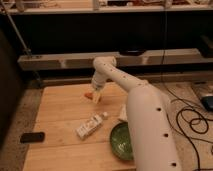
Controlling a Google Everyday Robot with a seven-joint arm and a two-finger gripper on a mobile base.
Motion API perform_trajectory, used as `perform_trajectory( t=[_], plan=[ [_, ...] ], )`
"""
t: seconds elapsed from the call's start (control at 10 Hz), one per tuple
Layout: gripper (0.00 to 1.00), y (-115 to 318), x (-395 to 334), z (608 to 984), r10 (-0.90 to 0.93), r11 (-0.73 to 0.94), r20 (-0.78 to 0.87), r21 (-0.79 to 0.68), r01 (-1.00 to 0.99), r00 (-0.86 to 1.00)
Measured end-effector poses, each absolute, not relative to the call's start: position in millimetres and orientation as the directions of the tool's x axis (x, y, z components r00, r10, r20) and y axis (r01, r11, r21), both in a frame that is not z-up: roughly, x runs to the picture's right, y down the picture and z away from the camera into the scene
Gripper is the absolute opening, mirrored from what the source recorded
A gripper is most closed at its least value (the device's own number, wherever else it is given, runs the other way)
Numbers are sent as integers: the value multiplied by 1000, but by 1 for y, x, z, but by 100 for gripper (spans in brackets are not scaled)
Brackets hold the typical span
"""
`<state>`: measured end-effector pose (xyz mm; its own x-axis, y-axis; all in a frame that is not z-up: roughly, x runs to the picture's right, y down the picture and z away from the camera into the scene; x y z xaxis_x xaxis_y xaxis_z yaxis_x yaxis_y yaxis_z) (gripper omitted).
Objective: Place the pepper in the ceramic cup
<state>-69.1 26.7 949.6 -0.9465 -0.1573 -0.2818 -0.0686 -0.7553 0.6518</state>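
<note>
The pepper is a small orange-red piece lying on the wooden table at its far middle. My gripper hangs down from the white arm and sits right at the pepper's right end, touching or almost touching it. A small white thing shows at the arm's left edge, mostly hidden by the arm. I cannot tell whether it is the ceramic cup.
A white labelled bottle lies on its side in the middle of the table. A green bowl stands at the front right, partly behind the arm. A black phone lies at the left edge. Cables lie on the floor at right.
</note>
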Motion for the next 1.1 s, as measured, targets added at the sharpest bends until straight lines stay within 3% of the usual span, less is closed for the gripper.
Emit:
perform_trajectory(
  t=[0.5, 1.1],
  plan=[
    [80, 25, -38, 968, -233, -778, -240, 627, 33, -943],
    [80, 41, -45, 989, -280, -747, -304, 665, 8, -911]
  ],
)
